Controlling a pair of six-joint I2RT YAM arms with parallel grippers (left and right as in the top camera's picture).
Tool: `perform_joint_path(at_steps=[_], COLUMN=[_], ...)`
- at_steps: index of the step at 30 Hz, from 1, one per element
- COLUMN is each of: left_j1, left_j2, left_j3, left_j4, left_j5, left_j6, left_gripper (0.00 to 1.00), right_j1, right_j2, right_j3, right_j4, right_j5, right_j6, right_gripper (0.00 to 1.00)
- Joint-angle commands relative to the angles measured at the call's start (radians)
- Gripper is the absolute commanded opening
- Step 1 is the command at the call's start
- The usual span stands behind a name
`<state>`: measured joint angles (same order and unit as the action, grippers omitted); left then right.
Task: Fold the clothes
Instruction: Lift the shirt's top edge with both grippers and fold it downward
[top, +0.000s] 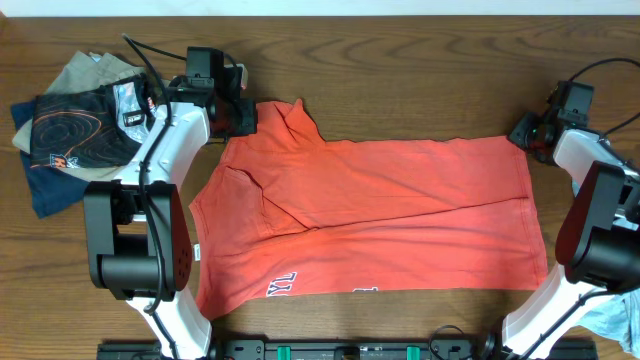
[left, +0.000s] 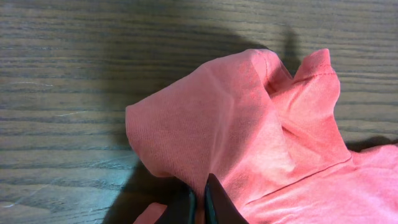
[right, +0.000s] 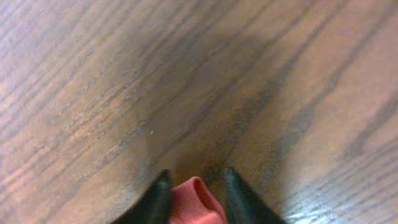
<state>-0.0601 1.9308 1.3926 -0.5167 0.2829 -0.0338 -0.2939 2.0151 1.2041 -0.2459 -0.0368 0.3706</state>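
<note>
A: Right, overhead first. Any writing?
B: White block letters (top: 283, 285) on the coral-red T-shirt (top: 380, 215), at its near edge. "YL" reads clearly. More white marks farther along that edge are cut off by the fold, unreadable. The dark garment atop the pile of clothes (top: 75, 125), far left, has an orange print and a white label, both too small to read.
A: Surface?
B: Dark brown wood-grain table (top: 400, 60). No room visible beyond it. A light-blue cloth (top: 618, 318) shows at the near right corner.
A: Lie of the shirt?
B: Flat, mid-table, long axis left to right, one diagonal crease across it. The left gripper (top: 247, 117) is at its far-left corner, the right gripper (top: 524, 132) at its far-right corner.
A: Left wrist view?
B: A bunched sleeve of the T-shirt (left: 249, 137) is raised off the wood, hem stitching visible. The left gripper (left: 202, 202) has its dark fingers pressed together with coral cloth between them, clenched on the shirt.
A: Right wrist?
B: Blurred wood grain. The right gripper (right: 195, 194) is closing on a small coral fold of the T-shirt (right: 198, 210), a dark finger close on either side.
</note>
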Motion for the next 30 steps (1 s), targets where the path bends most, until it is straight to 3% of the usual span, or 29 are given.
perform_joint_path(at_steps=[1,5,14,22,30], left_j1=[0.004,0.004,0.004,0.014,0.016], left_j2=[0.003,0.003,0.003,-0.042,-0.190], left_j3=[0.010,0.010,0.010,0.010,0.010], left_j4=[-0.003,-0.003,-0.003,-0.008,-0.143], left_j5=[0.005,0.005,0.005,0.005,0.005], left_j6=[-0.013,-0.013,-0.013,-0.012,-0.013], left_gripper=[0.06,0.06,0.06,0.06,0.06], right_j1=[0.007,0.007,0.006,0.004,-0.028], right_j2=[0.038,0.038,0.025,-0.095,-0.258], right_j3=[0.004,0.004,0.007,0.008,0.008], right_j4=[-0.020,-0.060,-0.111,-0.136,-0.274], right_j5=[-0.042,-0.076,-0.079,-0.018,0.037], right_j6=[0.029,0.029,0.029,0.028,0.024], right_gripper=[0.14,0.01,0.01,0.01,0.01])
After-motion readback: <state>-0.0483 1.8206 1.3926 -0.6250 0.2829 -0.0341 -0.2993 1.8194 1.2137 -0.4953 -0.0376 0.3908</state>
